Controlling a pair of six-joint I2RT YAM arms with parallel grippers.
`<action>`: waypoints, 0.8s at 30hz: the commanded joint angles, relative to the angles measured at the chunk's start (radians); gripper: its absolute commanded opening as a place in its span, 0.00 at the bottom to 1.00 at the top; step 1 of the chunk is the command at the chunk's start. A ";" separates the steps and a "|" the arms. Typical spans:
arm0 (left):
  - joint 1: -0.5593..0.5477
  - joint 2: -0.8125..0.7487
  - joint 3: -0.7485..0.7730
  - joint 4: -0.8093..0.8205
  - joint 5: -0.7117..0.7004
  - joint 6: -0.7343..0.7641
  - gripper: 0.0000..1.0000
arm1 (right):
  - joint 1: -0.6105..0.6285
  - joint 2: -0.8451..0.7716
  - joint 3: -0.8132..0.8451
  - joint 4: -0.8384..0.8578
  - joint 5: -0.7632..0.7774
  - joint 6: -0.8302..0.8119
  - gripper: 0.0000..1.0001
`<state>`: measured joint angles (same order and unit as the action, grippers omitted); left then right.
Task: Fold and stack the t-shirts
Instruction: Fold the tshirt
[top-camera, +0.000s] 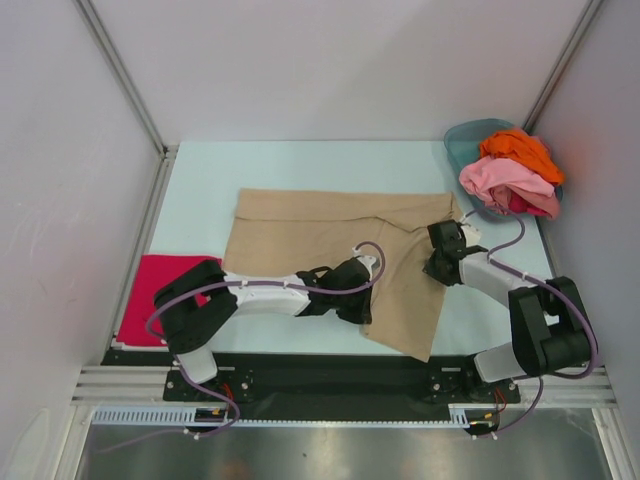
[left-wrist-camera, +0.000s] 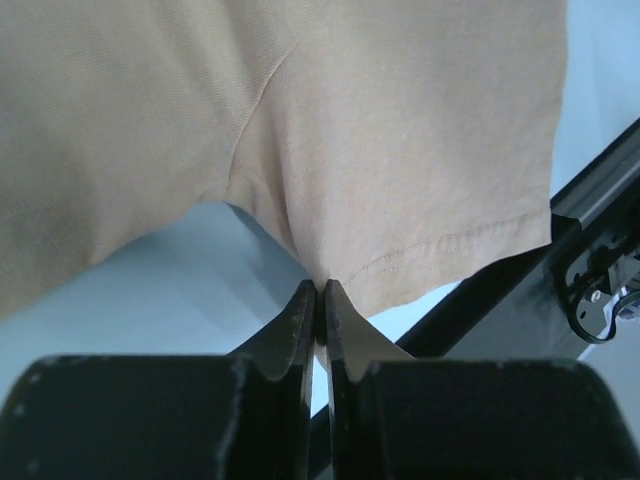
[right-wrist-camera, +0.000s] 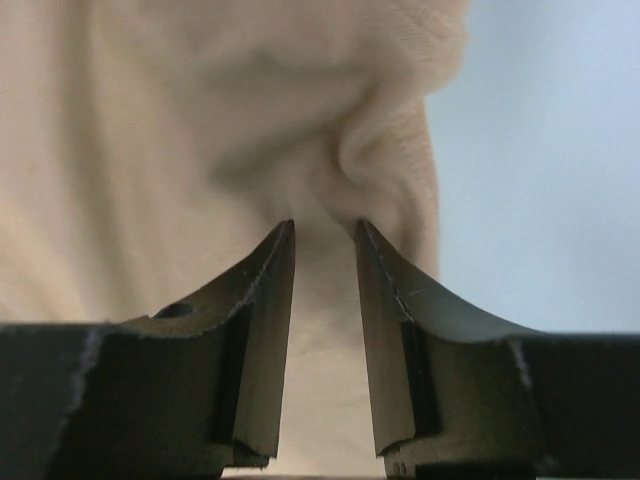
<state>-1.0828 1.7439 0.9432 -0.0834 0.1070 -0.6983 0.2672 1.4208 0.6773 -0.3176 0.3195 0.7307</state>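
Note:
A large tan t-shirt lies spread across the middle of the table, its right side folded over toward the front edge. My left gripper is shut on the tan t-shirt near its hem, and the cloth draws up into a peak at the closed tips. My right gripper sits at the shirt's right edge. In the right wrist view its jaws stand apart over the tan cloth, with a bunched wrinkle just beyond them. A magenta-red t-shirt lies folded at the left front.
A teal basin stands at the back right corner, holding a crumpled orange t-shirt and a pink one. White walls close in the table on three sides. The black mounting rail runs along the front edge.

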 joint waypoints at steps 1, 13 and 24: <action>-0.012 -0.078 -0.017 0.014 -0.001 0.011 0.12 | -0.016 0.089 0.002 -0.062 0.061 0.073 0.36; 0.009 -0.214 -0.017 -0.038 -0.043 0.033 0.32 | -0.063 -0.095 -0.027 -0.380 0.093 0.211 0.34; 0.133 -0.279 -0.052 -0.038 0.002 0.054 0.41 | -0.187 -0.318 -0.050 -0.491 0.073 0.170 0.34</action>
<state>-0.9882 1.5200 0.9062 -0.1204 0.0910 -0.6724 0.0738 1.1656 0.5907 -0.7444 0.3592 0.9119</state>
